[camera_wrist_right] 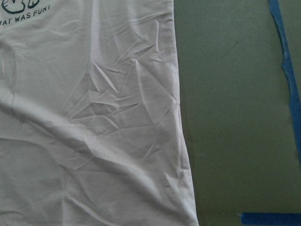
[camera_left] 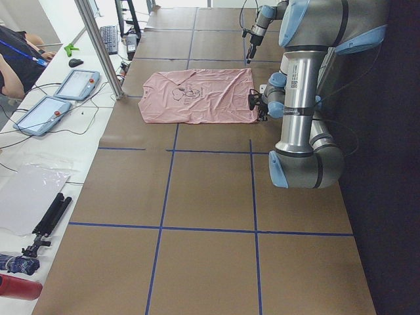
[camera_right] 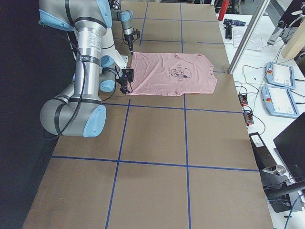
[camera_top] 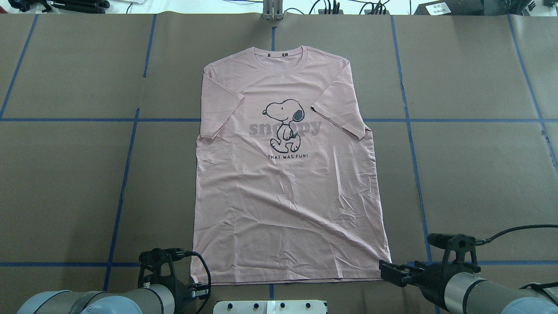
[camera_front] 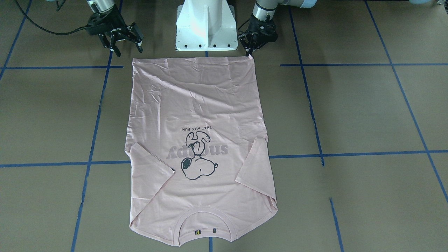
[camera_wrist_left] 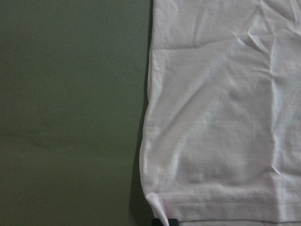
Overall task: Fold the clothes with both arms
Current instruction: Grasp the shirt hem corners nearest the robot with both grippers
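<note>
The clothes are one pale pink T-shirt (camera_front: 196, 105) lying flat and face up on the brown table, collar away from the robot and hem toward it (camera_top: 283, 196). Its sleeves are folded inward over the chest. My left gripper (camera_front: 253, 50) is low at the hem's corner, jaws nearly shut, with one fingertip touching the fabric. In the left wrist view that corner (camera_wrist_left: 155, 202) is slightly puckered. My right gripper (camera_front: 128, 51) hovers open just outside the other hem corner, apart from the cloth (camera_top: 386, 272). The right wrist view shows the shirt's side edge (camera_wrist_right: 181, 122) and no fingers.
The white pedestal base (camera_front: 206, 24) stands right behind the hem. Blue tape lines (camera_front: 91, 150) grid the brown table. Beyond the collar side, a metal post (camera_left: 98, 46), control tablets (camera_left: 75, 84), cables and a seated person (camera_left: 13, 59) line a white bench.
</note>
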{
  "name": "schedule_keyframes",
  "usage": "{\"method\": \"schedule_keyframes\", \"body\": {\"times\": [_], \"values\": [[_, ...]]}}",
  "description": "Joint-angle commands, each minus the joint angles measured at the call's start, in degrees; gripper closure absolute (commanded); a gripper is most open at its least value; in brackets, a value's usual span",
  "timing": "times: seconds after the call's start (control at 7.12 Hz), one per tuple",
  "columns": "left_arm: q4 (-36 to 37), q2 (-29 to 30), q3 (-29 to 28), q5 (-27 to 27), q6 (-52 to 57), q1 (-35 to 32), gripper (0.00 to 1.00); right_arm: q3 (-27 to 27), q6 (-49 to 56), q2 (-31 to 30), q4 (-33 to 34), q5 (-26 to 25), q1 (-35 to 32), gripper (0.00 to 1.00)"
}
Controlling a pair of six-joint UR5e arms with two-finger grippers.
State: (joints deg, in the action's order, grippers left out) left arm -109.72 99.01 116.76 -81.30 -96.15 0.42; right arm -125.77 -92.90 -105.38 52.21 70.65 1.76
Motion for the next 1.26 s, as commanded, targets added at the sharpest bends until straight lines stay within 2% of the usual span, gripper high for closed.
{"method": "schedule_keyframes", "body": {"times": [0.0, 0.28, 0.56, 0.84, 1.12], "values": [[0.03, -0.13, 0.31, 0.09, 0.00, -0.16, 0.99, 0.00, 0.00, 0.00, 0.00, -0.24, 0.09, 0.01], [0.12, -0.04, 0.84, 0.09, 0.00, -0.25, 1.00, 0.44, -0.26, 0.09, 0.00, -2.95, 1.83, 0.02], [0.12, 0.04, 1.28, 0.09, 0.00, -0.16, 1.00, 0.53, -10.23, 0.78, 4.10, -5.34, 4.91, 0.21], [0.03, 0.48, 1.28, 0.00, 0.00, -0.16, 1.00, 1.67, -13.01, 3.24, 10.17, -6.14, 5.36, 0.28], [-0.05, 0.66, 1.54, -0.26, 0.18, -0.16, 1.00, 2.46, -12.92, 4.39, 11.25, -6.14, 5.27, 0.31]]}}
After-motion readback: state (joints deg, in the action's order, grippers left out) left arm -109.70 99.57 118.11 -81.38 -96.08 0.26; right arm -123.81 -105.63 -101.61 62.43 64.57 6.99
